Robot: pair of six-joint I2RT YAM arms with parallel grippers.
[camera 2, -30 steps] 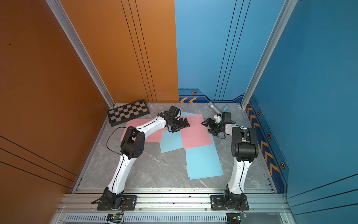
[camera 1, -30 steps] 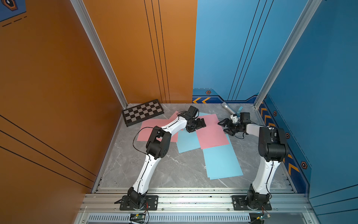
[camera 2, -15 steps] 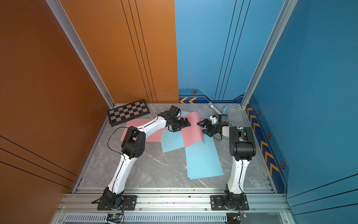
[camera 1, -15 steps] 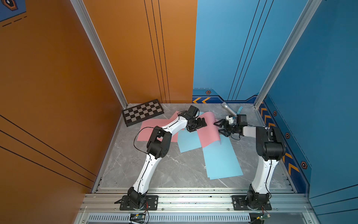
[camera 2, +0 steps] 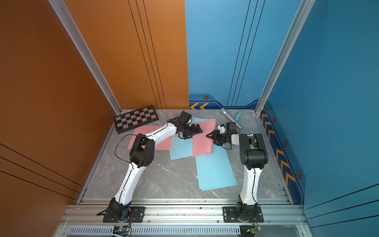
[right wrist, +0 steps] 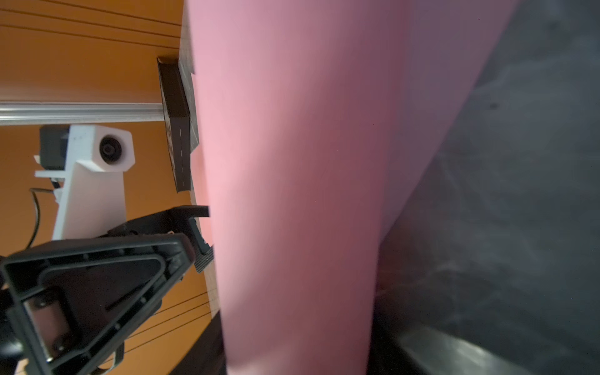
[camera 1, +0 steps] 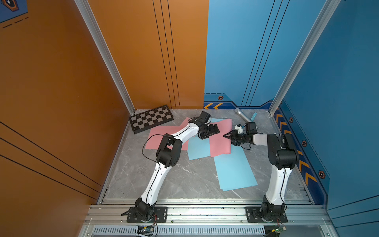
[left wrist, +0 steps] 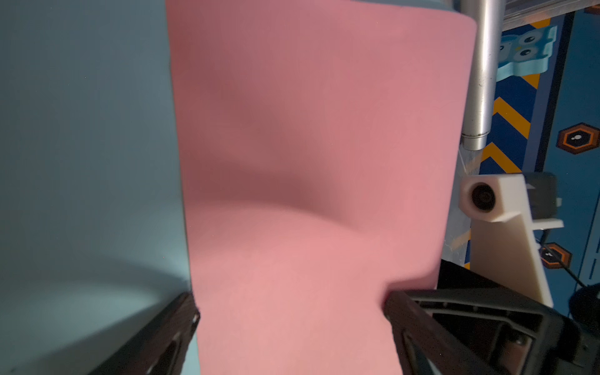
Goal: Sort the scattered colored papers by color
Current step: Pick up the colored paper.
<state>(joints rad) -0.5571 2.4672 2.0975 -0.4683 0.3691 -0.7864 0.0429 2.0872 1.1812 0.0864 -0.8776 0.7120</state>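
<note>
In a top view, a pink sheet lies toward 12 o'clock on the grey table, its 3 o'clock edge curled upward. Your right gripper straddles that raised edge, jaws partly closed; you cannot tell whether they pinch it. Your left gripper sits wide open over the sheet's 10 o'clock corner, holding nothing. A second pink sheet lies at 9 o'clock, a light blue sheet partly beneath the first, another blue sheet at 5 o'clock

I am operating in a robot lab test cell: orange wall panels, blue wall panels, aluminium frame posts, slotted base rail, grey marble-pattern floor.
</note>
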